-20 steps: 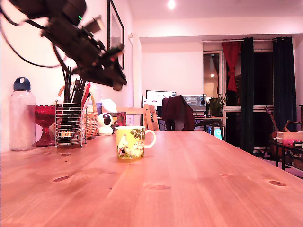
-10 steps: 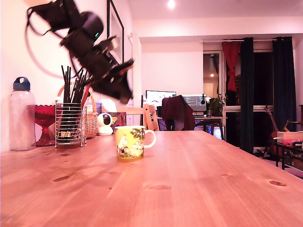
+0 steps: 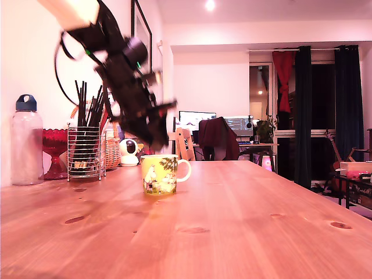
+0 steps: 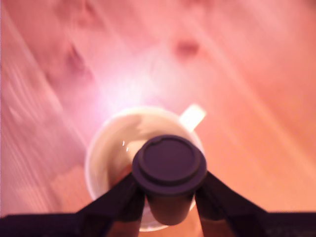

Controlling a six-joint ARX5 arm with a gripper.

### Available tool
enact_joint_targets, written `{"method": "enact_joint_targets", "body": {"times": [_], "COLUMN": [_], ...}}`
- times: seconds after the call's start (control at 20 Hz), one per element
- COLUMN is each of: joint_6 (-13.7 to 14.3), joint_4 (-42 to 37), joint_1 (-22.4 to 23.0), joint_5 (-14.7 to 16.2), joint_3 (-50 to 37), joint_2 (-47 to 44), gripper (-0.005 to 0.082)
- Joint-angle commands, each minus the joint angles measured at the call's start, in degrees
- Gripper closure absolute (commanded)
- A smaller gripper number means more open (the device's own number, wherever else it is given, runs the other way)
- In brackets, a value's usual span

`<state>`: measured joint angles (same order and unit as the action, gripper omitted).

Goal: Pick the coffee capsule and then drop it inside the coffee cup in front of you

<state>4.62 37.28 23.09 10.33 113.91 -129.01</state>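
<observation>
The coffee cup (image 3: 160,174) is a yellow mug with cartoon figures and a white handle, standing on the wooden table (image 3: 232,221). My gripper (image 3: 157,139) hangs just above its rim, tilted down from the exterior view's left. In the wrist view the coffee capsule (image 4: 169,173), dark with a round flat rimmed top, is pinched between my two fingers (image 4: 118,202) straight over the open mouth of the cup (image 4: 116,148). My gripper (image 4: 169,205) is shut on the capsule. The cup's handle (image 4: 192,116) points away from the fingers.
At the exterior view's left stand a clear bottle (image 3: 27,142), a red glass bowl (image 3: 55,152), a wire holder of black sticks (image 3: 86,150), a wicker basket (image 3: 113,148) and a small white camera (image 3: 129,153). Chairs (image 3: 216,139) stand beyond the table's far end.
The arm has swung down and toward the exterior view's right, from high over the wire holder to just above the cup. The cup has not moved.
</observation>
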Motion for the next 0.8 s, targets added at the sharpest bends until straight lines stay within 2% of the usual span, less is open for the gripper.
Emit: {"method": "enact_joint_targets", "body": {"times": [0.0,0.05,0.75], "joint_6": [0.4,0.4,0.4], "joint_4": [-0.5,-0.4,-0.5], "joint_1": [0.1,0.1,-0.2], "joint_5": [-1.1,-1.9,-2.0], "joint_3": [0.5,0.5,0.5], "joint_2": [-0.7,-0.7,-0.7], "gripper": [0.0571,0.0571,0.0571]}}
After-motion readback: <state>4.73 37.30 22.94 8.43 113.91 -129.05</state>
